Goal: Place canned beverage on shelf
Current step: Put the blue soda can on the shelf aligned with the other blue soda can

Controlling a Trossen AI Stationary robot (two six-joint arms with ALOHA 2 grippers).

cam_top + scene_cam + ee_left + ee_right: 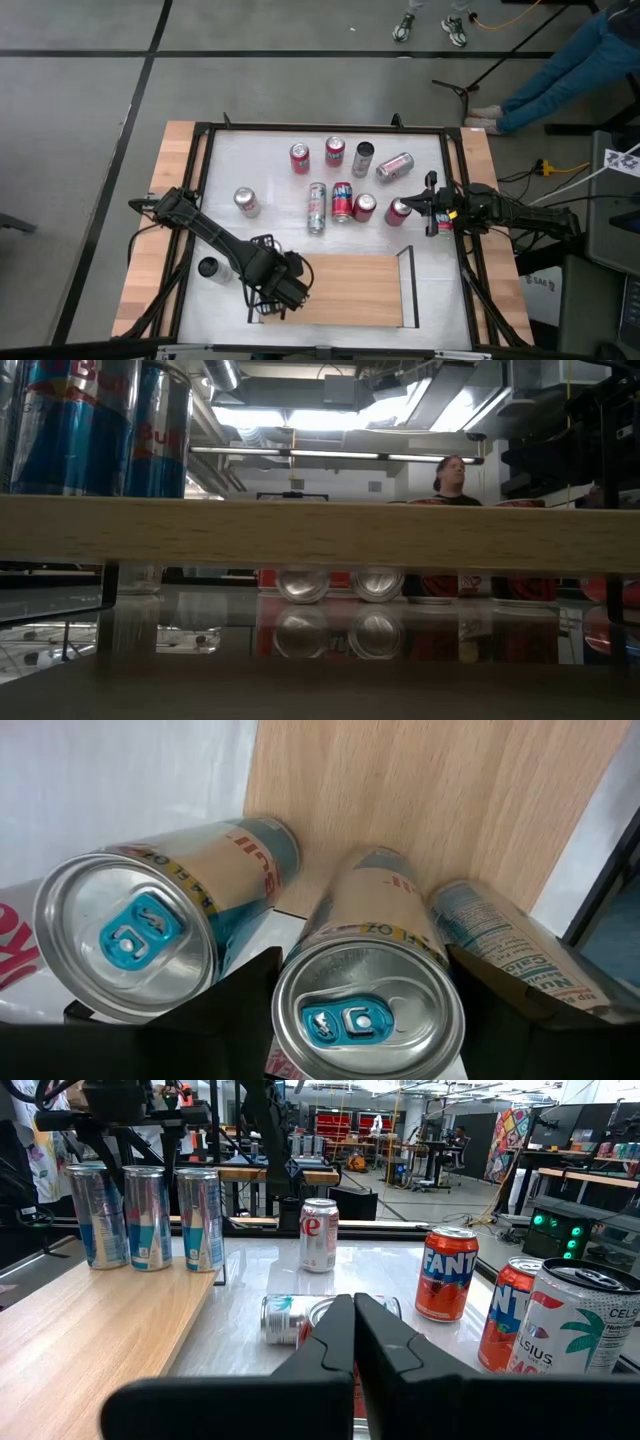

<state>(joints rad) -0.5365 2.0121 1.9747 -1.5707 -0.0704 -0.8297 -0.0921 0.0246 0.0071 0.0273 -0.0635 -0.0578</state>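
The shelf is a light-wood panel lying near the table's front edge. Three blue-and-silver cans stand in a row at its left end, seen in the right wrist view as the left can, the middle can and the right can. My left gripper points down over that row, shut on the middle can, whose neighbours stand close on either side. My right gripper waits level at the table's right side, shut and holding nothing. My left gripper has the middle can between its two fingers, one against each side of the can's upper wall. The fingers come from above, pointing down. The can is upright, its top level with its neighbours' tops; whether its base rests on the shelf I cannot tell.
Several more cans stand or lie on the white tabletop beyond the shelf, among them a red one and a silver one lying down. Another can stands left of the shelf. The shelf's right part up to its black rail is bare wood.
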